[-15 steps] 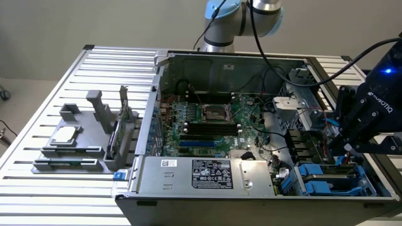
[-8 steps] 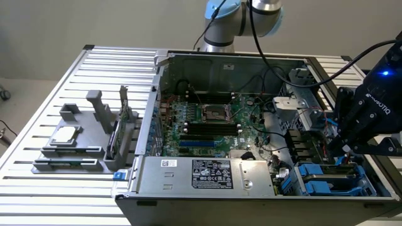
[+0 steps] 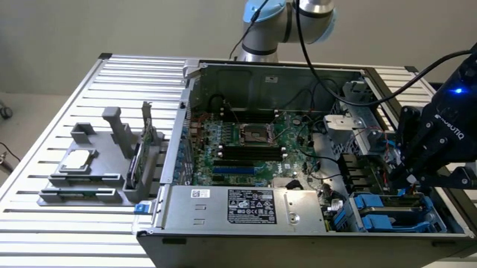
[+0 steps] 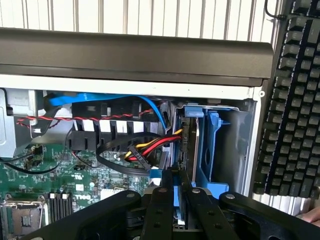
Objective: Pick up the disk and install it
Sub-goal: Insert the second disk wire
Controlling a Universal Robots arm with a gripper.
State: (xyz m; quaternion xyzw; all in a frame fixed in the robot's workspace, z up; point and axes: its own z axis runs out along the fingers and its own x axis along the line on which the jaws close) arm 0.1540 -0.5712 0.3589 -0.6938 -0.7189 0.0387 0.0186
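- Gripper (image 4: 175, 192) fills the near edge of the wrist view: black fingers (image 4: 159, 210) drawn nearly together, pinched on a thin blue-edged slab standing on its edge.
- That slab looks like the disk (image 4: 192, 145): grey metal edge with blue carrier rails, upright, part way down in the blue drive bay (image 4: 216, 150). Label not visible from here.
- Exterior view: gripper (image 3: 408, 180) hangs over the case corner at about 4 o'clock, right above the blue bay (image 3: 387, 212); disk itself hidden under the arm there.
- Beside the bay, toward the case middle: red/yellow/black power cable bundle (image 4: 150, 147) and a blue data cable (image 4: 120, 100), close to the disk but whether touching, can't tell.
- Motherboard (image 3: 246, 151) at centre of the open computer case (image 3: 358, 75); power supply (image 3: 246, 206) at 6 o'clock.
- Outside the case at 9 o'clock on the slatted surface (image 3: 44, 145): grey parts holder (image 3: 104, 167) with a small silver chip (image 3: 77, 161) in it.
- Keyboard (image 4: 295, 100) just outside the case wall by the bay.
- Progress, judged: pickup done, disk carried to the bay and being seated. Not released; full seating not confirmable.
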